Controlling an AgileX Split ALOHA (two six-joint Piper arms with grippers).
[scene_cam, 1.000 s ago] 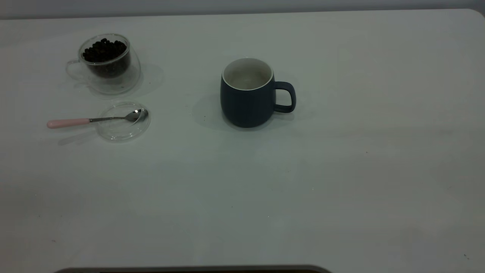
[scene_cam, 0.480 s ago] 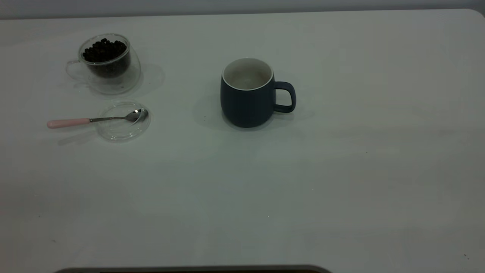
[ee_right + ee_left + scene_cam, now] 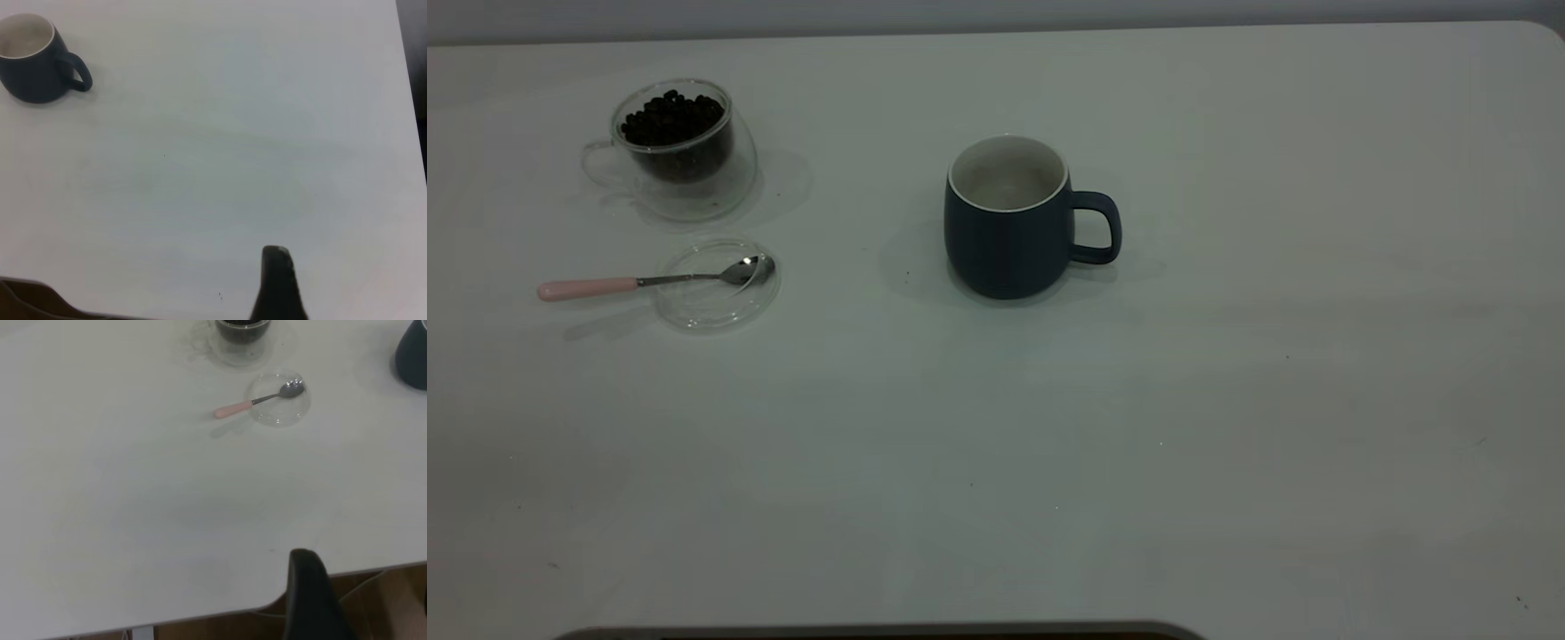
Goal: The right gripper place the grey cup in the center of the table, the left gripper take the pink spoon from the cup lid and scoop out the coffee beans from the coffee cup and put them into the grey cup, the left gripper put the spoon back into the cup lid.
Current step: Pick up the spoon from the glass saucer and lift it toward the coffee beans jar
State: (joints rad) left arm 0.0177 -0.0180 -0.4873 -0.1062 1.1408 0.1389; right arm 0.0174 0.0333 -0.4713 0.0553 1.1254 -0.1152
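The grey cup [image 3: 1007, 220] stands upright near the middle of the table [image 3: 1227, 400], handle to the right, and looks empty; it also shows in the right wrist view [image 3: 33, 59]. The coffee cup [image 3: 680, 151] at the far left holds the coffee beans [image 3: 671, 117]. The cup lid [image 3: 716, 284] lies just in front of it. The pink spoon [image 3: 587, 288] rests with its bowl in the lid and its handle sticking out left; it also shows in the left wrist view [image 3: 233, 409]. My left gripper [image 3: 310, 593] hangs at the table's near edge, far from the spoon. My right gripper [image 3: 277, 280] hangs over the near right table, far from the grey cup.
The table's rounded corner [image 3: 1543, 31] is at the far right. A dark strip [image 3: 880, 632] runs along the near edge. In the left wrist view a wooden floor [image 3: 393, 600] shows past the table edge.
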